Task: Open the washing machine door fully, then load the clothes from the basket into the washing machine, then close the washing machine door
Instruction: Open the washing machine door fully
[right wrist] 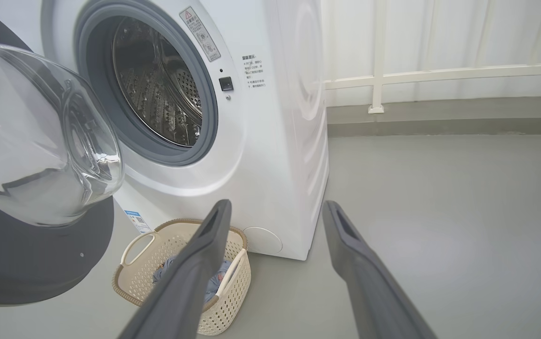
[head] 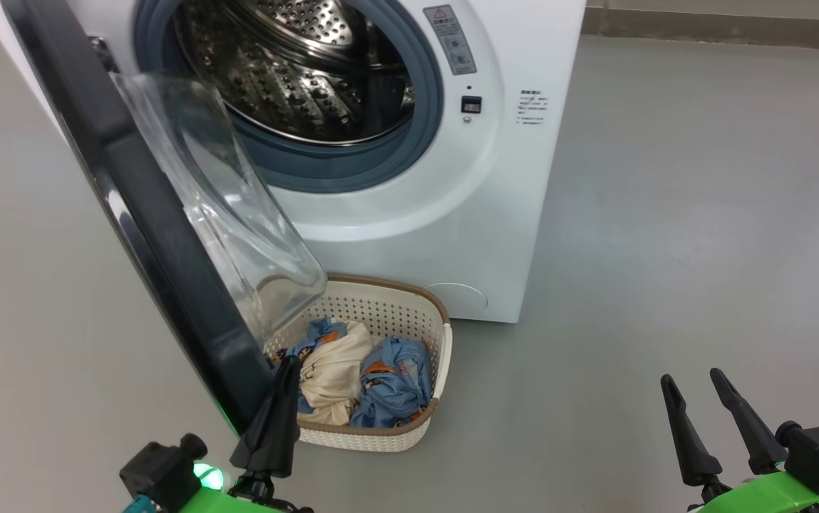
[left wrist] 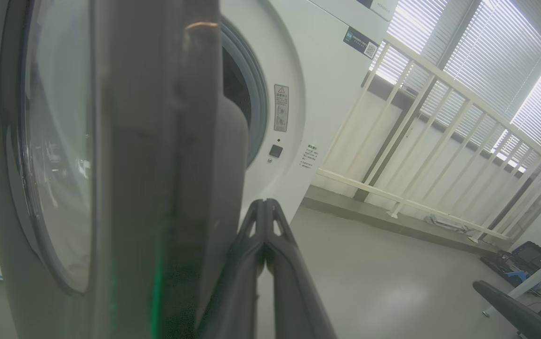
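- Black-rimmed door [head: 145, 214] is standing open on the washer's [head: 480, 214] 9 o'clock side. Its edge is facing the head camera and its glass bowl [head: 224, 192] is bulging toward the drum [head: 295, 71].
- Steel drum is showing its perforated wall inside the grey-blue gasket [head: 388, 157].
- Basket [head: 409, 303] is sitting on the grey floor [head: 666, 249] at 6 o'clock of the drum opening, close against the washer's foot. Whether the two are touching cannot be told.
- Door's lower part is overhanging the basket's 9 o'clock end in the head view.
- Clothes [head: 352, 370] are lying bunched inside the basket: a cream piece in the middle, with blue printed pieces at its 10 o'clock and 3 o'clock.
- Left gripper [head: 288, 363] is keeping its fingers pressed together and is gripping nothing. It is sitting at the basket's 8 o'clock, just beside the door's lower edge. Contact with the door cannot be confirmed.
- Right gripper [head: 691, 377] is hovering with fingers spread wide and empty, at 4 o'clock of the basket and well apart from it, above bare floor.
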